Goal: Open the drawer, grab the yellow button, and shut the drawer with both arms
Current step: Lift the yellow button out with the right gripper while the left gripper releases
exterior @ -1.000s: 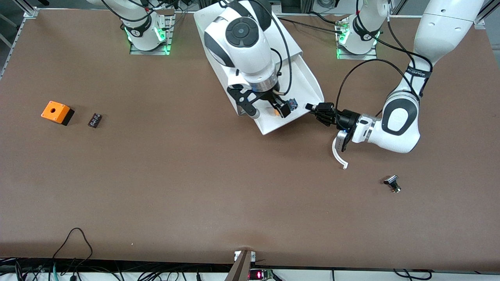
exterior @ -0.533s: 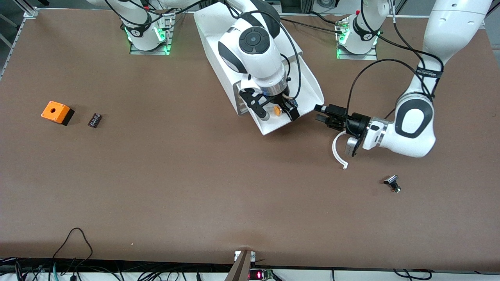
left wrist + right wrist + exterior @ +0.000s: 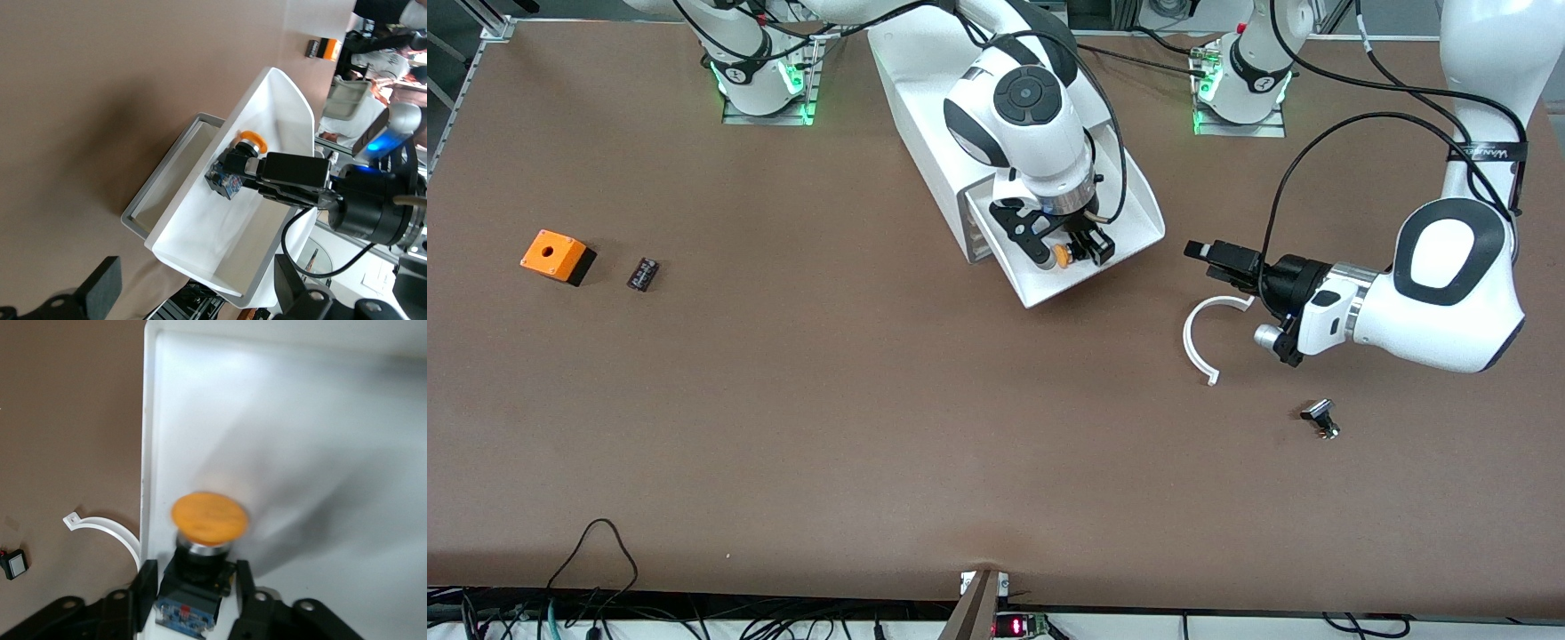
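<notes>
Jaws of the right gripper point(image 3: 1069, 252) are clamped on the black body of the button point(image 3: 1061, 255), one on each side, with the orange cap sticking out past their tips. In the right wrist view the button point(image 3: 203, 553) sits between the two fingers point(image 3: 142, 590), resting on the white floor of the drawer point(image 3: 320, 453).

Nearest the front camera, a small black part point(image 3: 1319, 418) lies on the brown surface point(image 3: 871, 427). Farther up, a white curved strip point(image 3: 1199, 342) lies flat. Above it hovers the left gripper point(image 3: 1214, 258), its jaws spread and empty, apart from the drawer point(image 3: 1129, 209). That drawer stands pulled out of the white cabinet point(image 3: 925, 98).

Toward the right arm's end rest an orange-and-black box point(image 3: 557, 256) and a flat black block point(image 3: 642, 273).
</notes>
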